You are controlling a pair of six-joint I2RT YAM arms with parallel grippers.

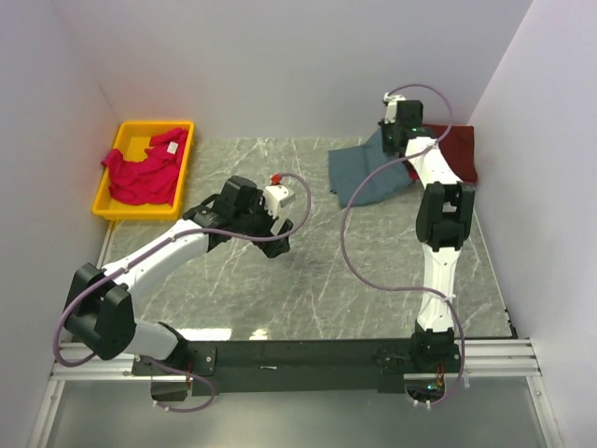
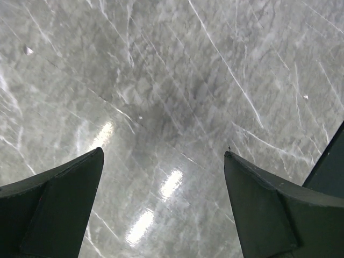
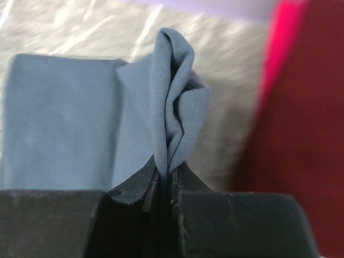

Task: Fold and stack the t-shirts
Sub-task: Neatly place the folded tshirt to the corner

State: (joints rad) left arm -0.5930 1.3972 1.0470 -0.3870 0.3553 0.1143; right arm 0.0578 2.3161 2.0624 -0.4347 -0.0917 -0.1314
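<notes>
Over grey marble table (image 1: 308, 271), pinching a bunched edge of blue-grey t-shirt (image 3: 54, 118) in right gripper (image 3: 164, 172), seemingly to raise it for folding (left gripper (image 2: 164, 156) hovering agape, empty).

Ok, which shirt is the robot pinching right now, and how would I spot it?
Look at the far right corner of the grey marble table, where two shirts lie. It is the slate blue-grey shirt, left of the dark maroon shirt, with a fold pinched in the right gripper. It is the only blue one; the pinkish-red shirt sits in the yellow bin.
</notes>
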